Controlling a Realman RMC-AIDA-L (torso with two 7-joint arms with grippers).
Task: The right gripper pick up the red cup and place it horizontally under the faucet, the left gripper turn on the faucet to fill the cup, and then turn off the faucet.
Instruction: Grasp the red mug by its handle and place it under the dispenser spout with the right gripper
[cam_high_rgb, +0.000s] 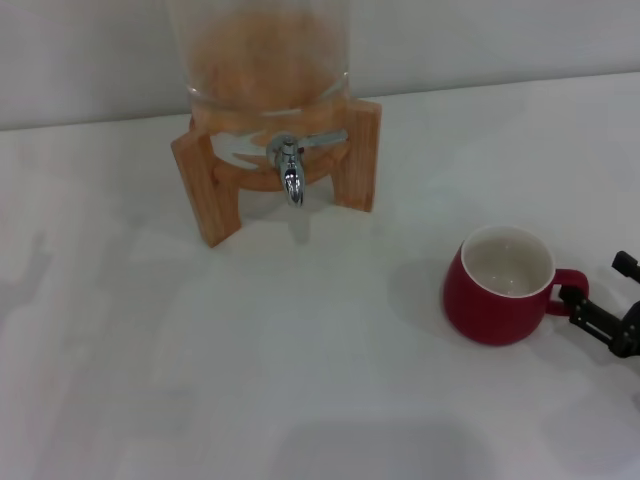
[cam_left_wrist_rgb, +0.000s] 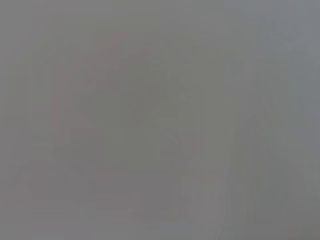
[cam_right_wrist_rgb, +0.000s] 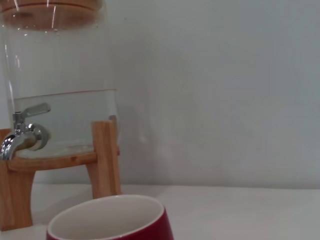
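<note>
The red cup (cam_high_rgb: 500, 288) stands upright on the white table at the right, its white inside empty and its loop handle pointing right. My right gripper (cam_high_rgb: 597, 282) reaches in from the right edge, open, with its black fingertips at the handle; I cannot tell whether they touch it. The right wrist view shows the cup's rim (cam_right_wrist_rgb: 107, 220) close below the camera. The chrome faucet (cam_high_rgb: 291, 167) sits at the front of the glass dispenser, spout down, lever out to the right, with nothing under it; it also shows as the faucet (cam_right_wrist_rgb: 24, 134) in the right wrist view. My left gripper is out of view.
The glass dispenser (cam_high_rgb: 262, 60) rests on a wooden stand (cam_high_rgb: 205, 190) at the back centre and holds water (cam_right_wrist_rgb: 70, 120) in its lower part. A plain wall rises behind the table. The left wrist view is a blank grey.
</note>
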